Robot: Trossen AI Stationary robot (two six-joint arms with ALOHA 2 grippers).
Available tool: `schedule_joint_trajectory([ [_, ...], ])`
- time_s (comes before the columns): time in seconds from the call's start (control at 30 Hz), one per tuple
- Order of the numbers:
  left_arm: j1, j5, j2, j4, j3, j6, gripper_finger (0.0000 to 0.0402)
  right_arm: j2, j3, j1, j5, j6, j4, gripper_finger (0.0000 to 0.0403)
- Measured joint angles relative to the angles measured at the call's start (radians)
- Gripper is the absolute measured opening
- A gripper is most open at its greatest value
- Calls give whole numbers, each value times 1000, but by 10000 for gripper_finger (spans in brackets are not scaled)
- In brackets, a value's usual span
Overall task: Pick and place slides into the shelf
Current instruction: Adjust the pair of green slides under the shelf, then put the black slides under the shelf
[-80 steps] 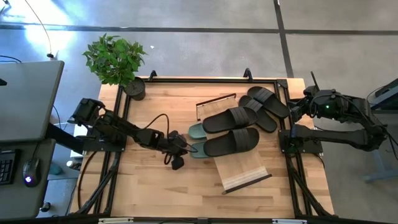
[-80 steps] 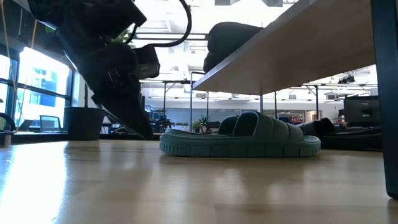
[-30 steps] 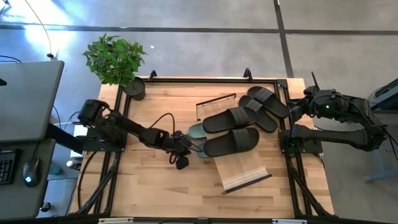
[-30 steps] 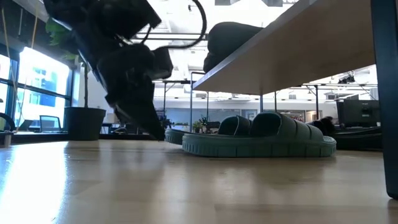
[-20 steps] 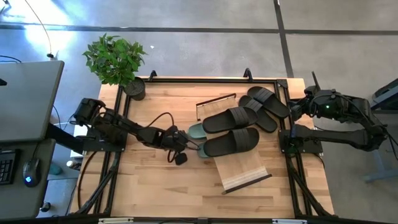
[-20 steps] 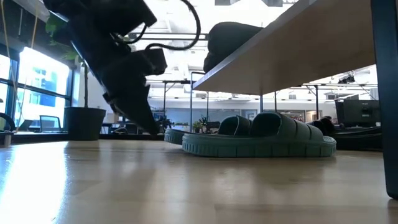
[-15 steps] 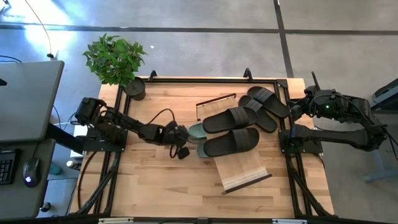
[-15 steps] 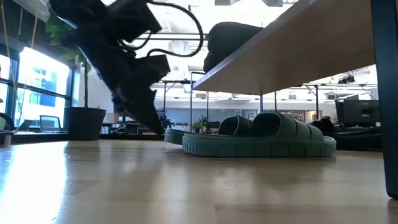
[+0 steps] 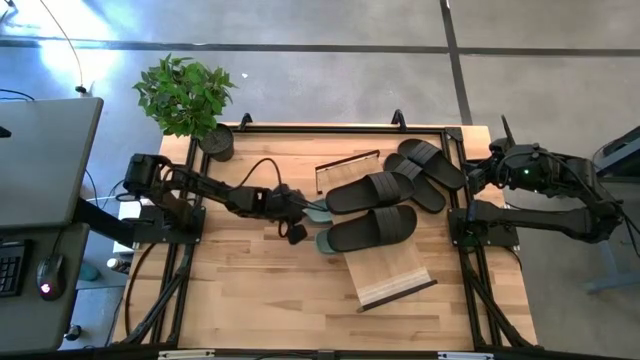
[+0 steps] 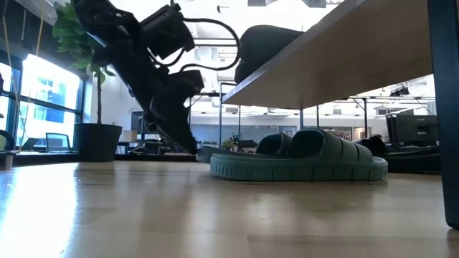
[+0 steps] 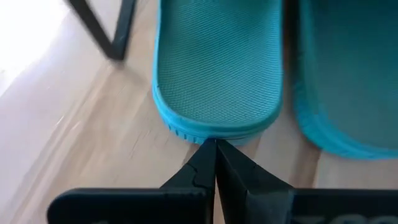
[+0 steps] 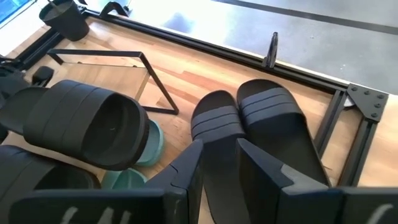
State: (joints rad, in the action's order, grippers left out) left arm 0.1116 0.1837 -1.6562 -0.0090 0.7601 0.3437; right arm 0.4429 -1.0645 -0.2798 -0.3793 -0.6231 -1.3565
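Observation:
Two sage-green slides lie soles down on the table under the shelf (image 9: 392, 272), a sloping light-wood plank on a thin black frame. One (image 9: 316, 209) lies farther back, the other (image 9: 327, 243) nearer (image 10: 297, 163). Two black slides (image 9: 373, 190) (image 9: 372, 228) rest on the plank's upper part. Another black pair (image 9: 430, 165) lies on the table at the far right. My left gripper (image 9: 302, 212) is shut, with its tips at the farther green slide's rounded end (image 11: 217, 81). My right gripper (image 12: 217, 165) hangs open above the far-right black pair (image 12: 273, 124). My left gripper meets the farther green slide with its shut fingertips (image 11: 214, 149) at the rim of the rounded end (image 11: 214, 135). The fingers slant down from the table's left side, in line with the slide's length. The slide lies flat on the table.
A potted plant (image 9: 187, 98) stands at the far left corner. The shelf's black wire frame (image 9: 348, 166) stands just behind the green slides. Black rails (image 9: 330, 128) border the table. Bare wood (image 9: 250, 290) lies at the near left.
My left gripper, still shut, has swung toward the table's far edge, from the nearer green slide's end to the farther green slide's end. The nearer green slide has moved right, farther under the shelf.

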Motion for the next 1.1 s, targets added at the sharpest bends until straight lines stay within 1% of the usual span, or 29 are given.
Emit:
schedule_joint_trajectory([
  [0.13, 0, -3, 0, 23, 0, -3, 1, 0, 0, 0, -14, 2, -9, 87],
  [0.37, 0, 2, 0, -64, 0, 2, 1, 0, 0, 0, -13, 2, -9, 87],
  [0.5, 0, -57, 0, -104, 0, 50, 1, 0, 0, 0, -4, 2, -9, 87],
  [0.63, 0, -165, 7, -105, 0, 86, 1, 0, 0, 0, 25, -4, -9, 87],
  [0.7, -1, -204, 17, -106, 0, 93, 1, 0, 0, 0, 57, -6, -9, 87],
  [0.83, -1, -225, 55, -104, 0, 106, 1, -8, 0, 0, 110, -19, -4, 87],
  [1.0, -1, -225, 100, -96, 0, 107, 1, -97, 0, 0, 141, -2, 69, 87],
  [1.1, -1, -225, 122, -94, 0, 125, 1, -186, 0, 1, 124, 33, 85, 87],
])
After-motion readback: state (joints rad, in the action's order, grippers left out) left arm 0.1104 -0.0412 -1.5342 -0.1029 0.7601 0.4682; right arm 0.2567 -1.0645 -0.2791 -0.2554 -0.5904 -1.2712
